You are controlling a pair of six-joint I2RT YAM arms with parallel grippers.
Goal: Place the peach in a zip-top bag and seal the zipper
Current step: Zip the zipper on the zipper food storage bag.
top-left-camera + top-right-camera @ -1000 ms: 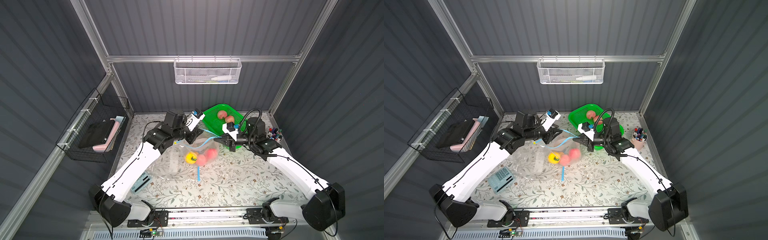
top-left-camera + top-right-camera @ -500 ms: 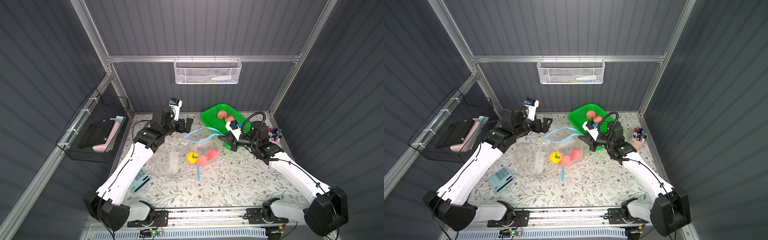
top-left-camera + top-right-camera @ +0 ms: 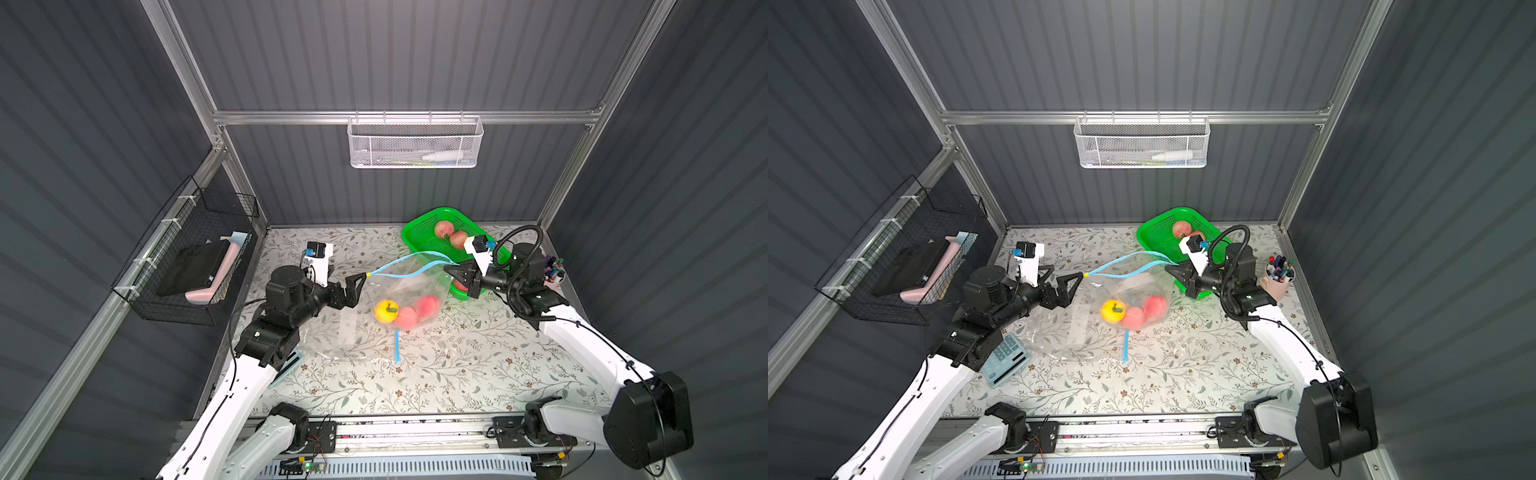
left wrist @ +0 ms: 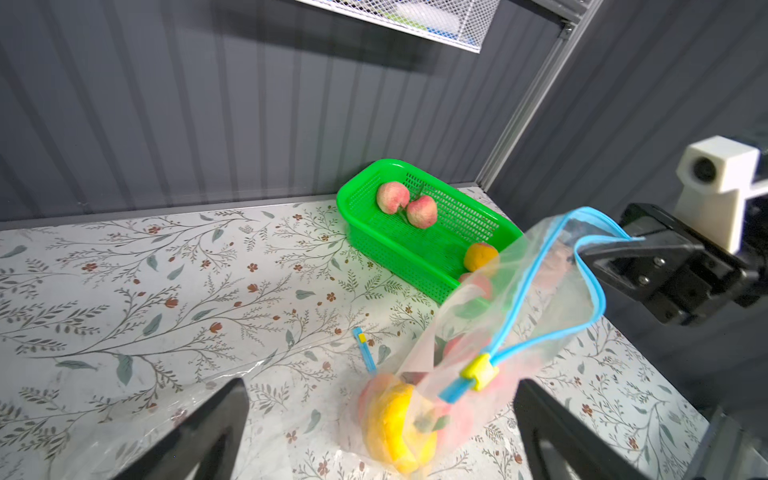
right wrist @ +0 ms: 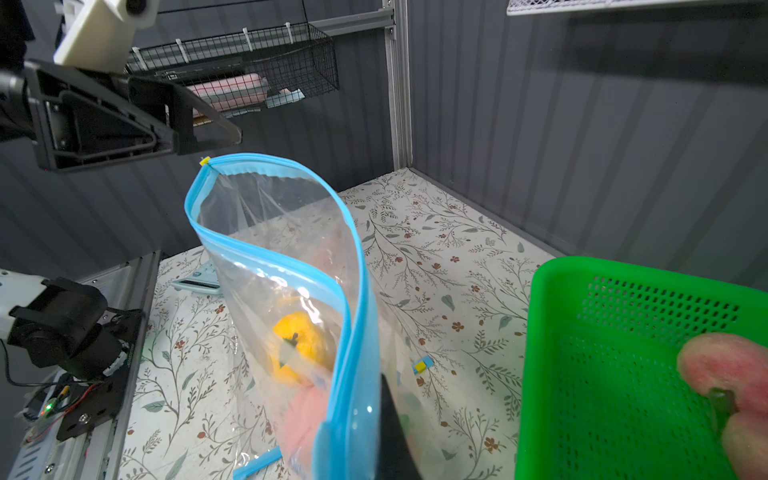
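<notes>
Bag mouth strung up at one end, peaches inside, zipper not sealed.

I read the zip-top bag as thin, crinkled clear film with a blue zipper track bowed apart and a small yellow slider at one end. Two round pink peaches and a yellow fruit sag in its bottom on the floral-print surface. A perforated green basket holding more pink fruit stands near the back, with ribbed grey walls all round. The right gripper is pressed together on the track's far end, holding the mouth up. The left gripper is spread wide, with the slider just beyond its fingertips and touching neither. The peaches lie lower, between both grippers.
</notes>
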